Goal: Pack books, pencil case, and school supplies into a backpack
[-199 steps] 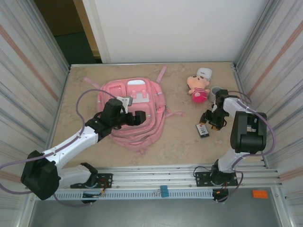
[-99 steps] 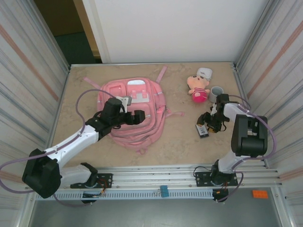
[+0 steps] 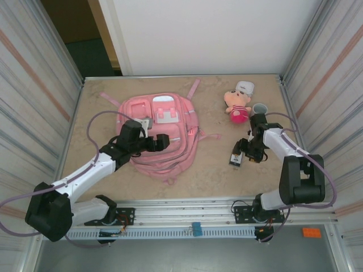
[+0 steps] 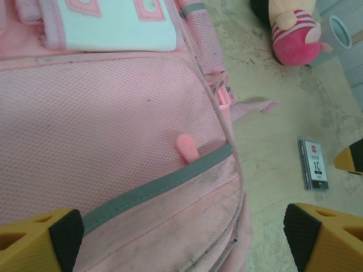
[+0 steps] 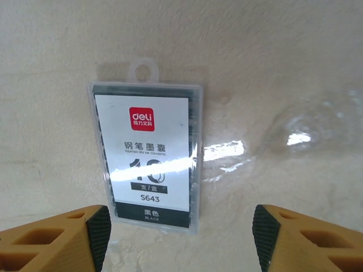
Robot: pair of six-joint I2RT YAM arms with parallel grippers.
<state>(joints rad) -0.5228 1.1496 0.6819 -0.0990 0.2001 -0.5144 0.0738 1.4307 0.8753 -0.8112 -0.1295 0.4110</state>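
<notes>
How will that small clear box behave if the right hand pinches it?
The clear plastic box looks rigid, so probably stiff in a pinch. Glossy walls on the shiny table may slip or skate. Lying flat, it seems unlikely to roll.

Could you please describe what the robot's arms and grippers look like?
Both the left arm and right arm have white tubular links joined by bulky black joint housings, with a thin mauve cable looping alongside each. The left gripper and right gripper carry blocky orange-yellow fingers tipped with black pads. No markings are visible.
</notes>
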